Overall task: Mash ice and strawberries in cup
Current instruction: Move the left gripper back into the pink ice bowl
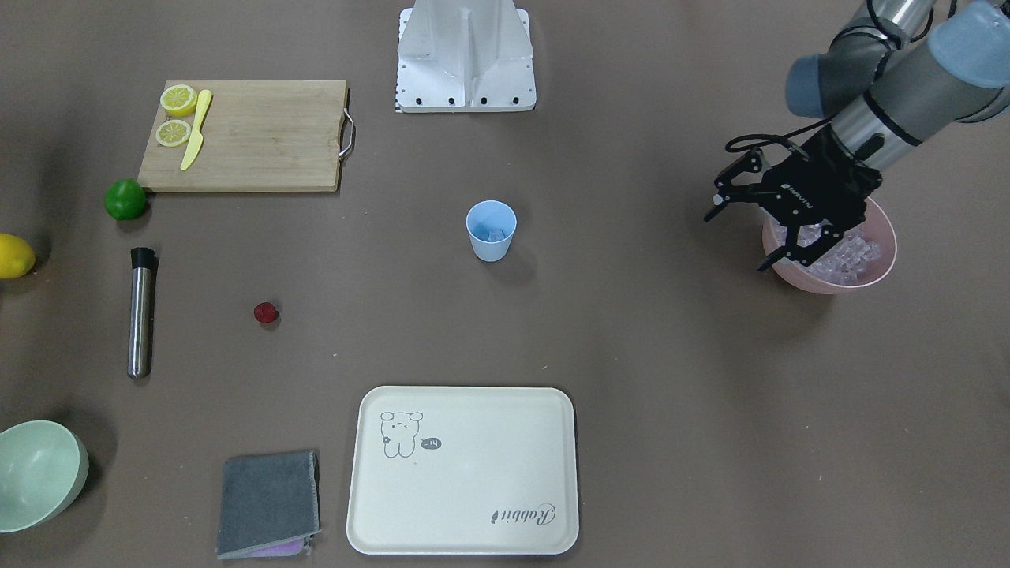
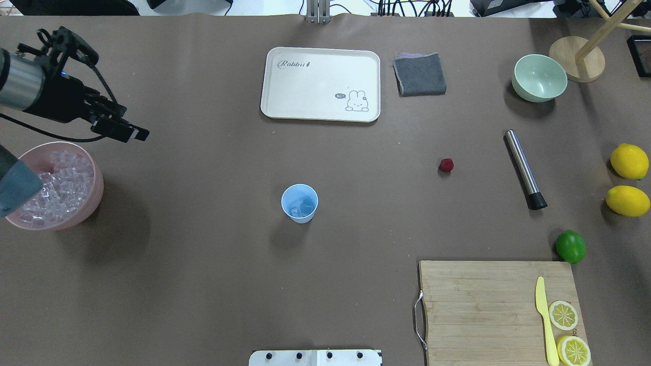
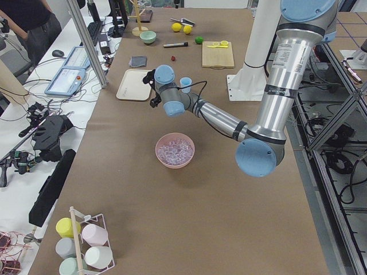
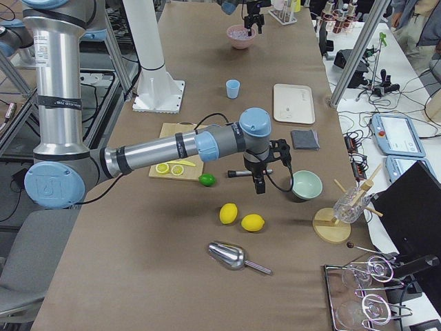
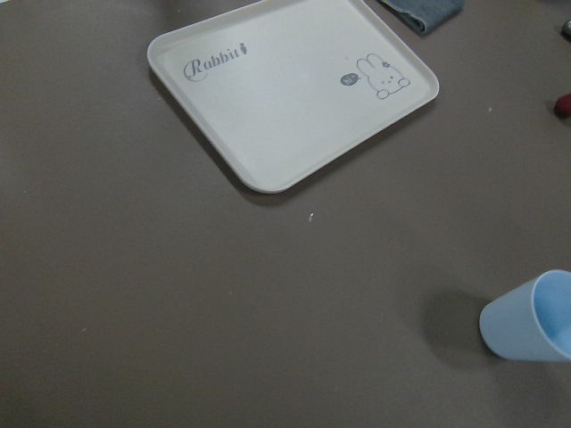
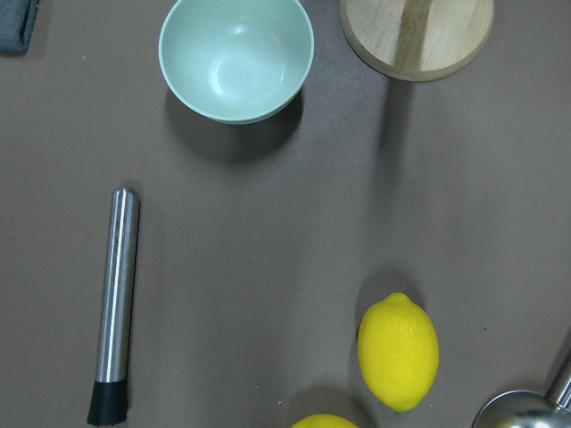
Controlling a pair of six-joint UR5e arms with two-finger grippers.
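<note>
The light blue cup (image 1: 491,230) (image 2: 299,203) stands mid-table with a few pieces of ice (image 2: 297,209) at its bottom. More ice (image 1: 843,254) fills a pink bowl (image 2: 90,203) at the table's left end. My left gripper (image 1: 738,241) (image 2: 133,133) hovers open beside that bowl, nothing between its fingers. The strawberry (image 1: 267,313) (image 2: 446,164) lies alone on the table, right of the cup. My right gripper (image 4: 260,185) shows only in the exterior right view, above the metal muddler (image 2: 525,169); it is open.
A cream tray (image 2: 320,84) and grey cloth (image 2: 419,74) lie at the far side. A pale green bowl (image 2: 539,77), two lemons (image 2: 629,161), a lime (image 2: 570,246) and a cutting board (image 2: 483,310) with lemon slices and a yellow knife fill the right side.
</note>
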